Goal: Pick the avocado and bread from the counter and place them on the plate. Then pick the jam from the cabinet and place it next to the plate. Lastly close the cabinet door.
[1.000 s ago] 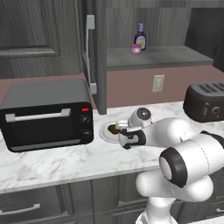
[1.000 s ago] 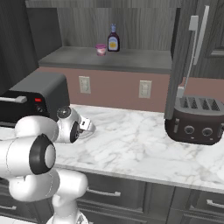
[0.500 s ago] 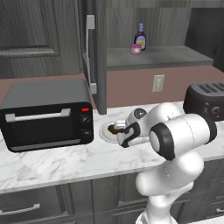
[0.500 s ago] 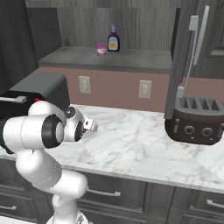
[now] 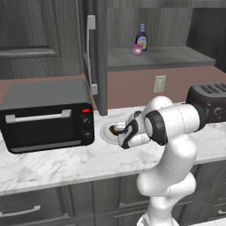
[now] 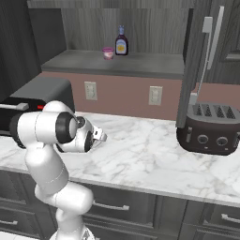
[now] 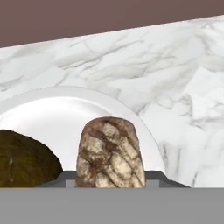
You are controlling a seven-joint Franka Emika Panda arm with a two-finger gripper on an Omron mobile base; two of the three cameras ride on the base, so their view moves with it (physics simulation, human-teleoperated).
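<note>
My gripper (image 5: 119,131) hangs low over the small pale plate (image 5: 106,132) on the marble counter (image 5: 66,161), just right of the toaster oven. In the hand view the tan bread (image 7: 110,153) stands upright over the plate (image 7: 65,109), right between the jaws, which are shut on it. The dark avocado (image 7: 24,162) lies on the plate beside it, to the left. The pink jam (image 5: 137,50) sits on the shelf of the open cabinet. The cabinet door (image 5: 92,57) stands open, edge-on, with its silver bar handle. From the right, the gripper (image 6: 101,137) points away over the counter.
A black toaster oven (image 5: 46,115) stands close to the left of the plate. A dark toaster (image 5: 212,101) sits on the right of the counter. Next to the jam stands a dark bottle (image 5: 141,37) with a yellow label. Wall sockets (image 6: 154,95) are behind.
The arm's elbow has swung round while the hand stayed low over the plate with the bread in it.
</note>
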